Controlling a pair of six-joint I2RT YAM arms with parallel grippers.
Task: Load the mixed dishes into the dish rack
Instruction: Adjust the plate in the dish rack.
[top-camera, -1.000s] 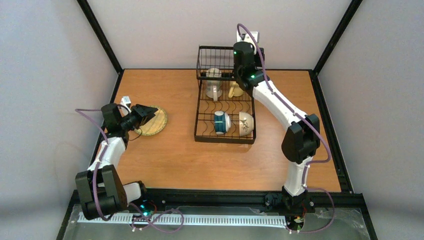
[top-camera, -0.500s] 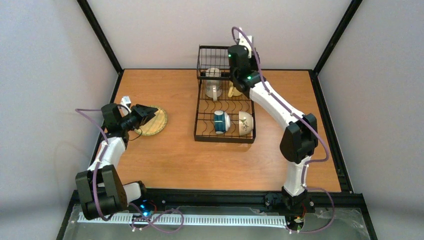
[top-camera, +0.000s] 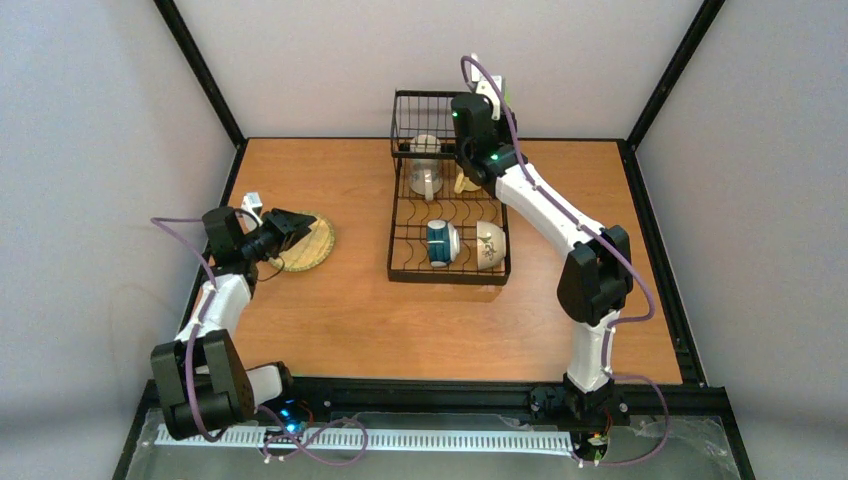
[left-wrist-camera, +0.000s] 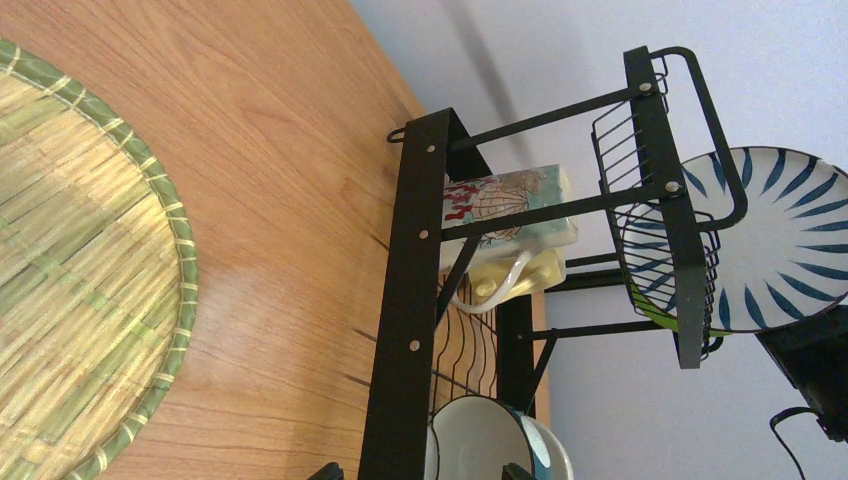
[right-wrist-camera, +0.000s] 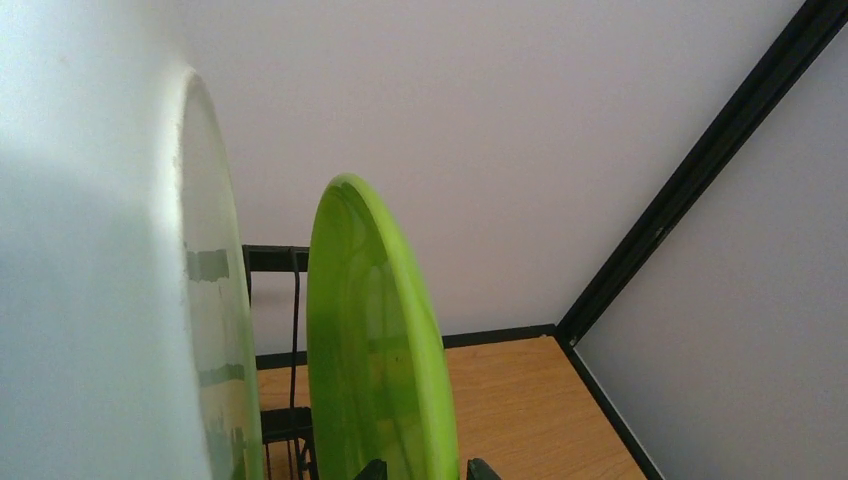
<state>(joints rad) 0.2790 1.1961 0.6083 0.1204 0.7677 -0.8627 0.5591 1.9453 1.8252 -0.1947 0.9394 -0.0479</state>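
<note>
A black wire rectangular dish rack (top-camera: 392, 240) with curved plate slots and a taller basket section at its far end stands on the brown wooden table (top-camera: 340, 320). At its near end, a teal-and-white cup (top-camera: 439, 244) and a cream bowl (top-camera: 490, 245) lie on their sides next to each other. Farther back are a cream mug with a printed pattern (top-camera: 427, 176) and, to its right, a small yellow mug (top-camera: 466, 184). The right gripper (right-wrist-camera: 425, 467) reaches over the basket end. Its fingers (right-wrist-camera: 482, 467) are set narrowly on either side of the lower edge of a glossy lime-green plate (right-wrist-camera: 375, 340), apparently clamping it on edge. Only the fingertips show in the right wrist view. Just beside this plate stands a white plate with dark blue stripes (left-wrist-camera: 775, 235), also on edge, its plain back filling the left of that view. Whether either plate sits in a slot cannot be told. Well apart from the rack, near the left edge of the table, a round tan woven plate with a green rim (top-camera: 312, 243) lies flat. The left gripper (top-camera: 288, 222) hovers low over its near-left edge, pointing toward the rack, with its fingers partly spread and holding nothing.
</note>
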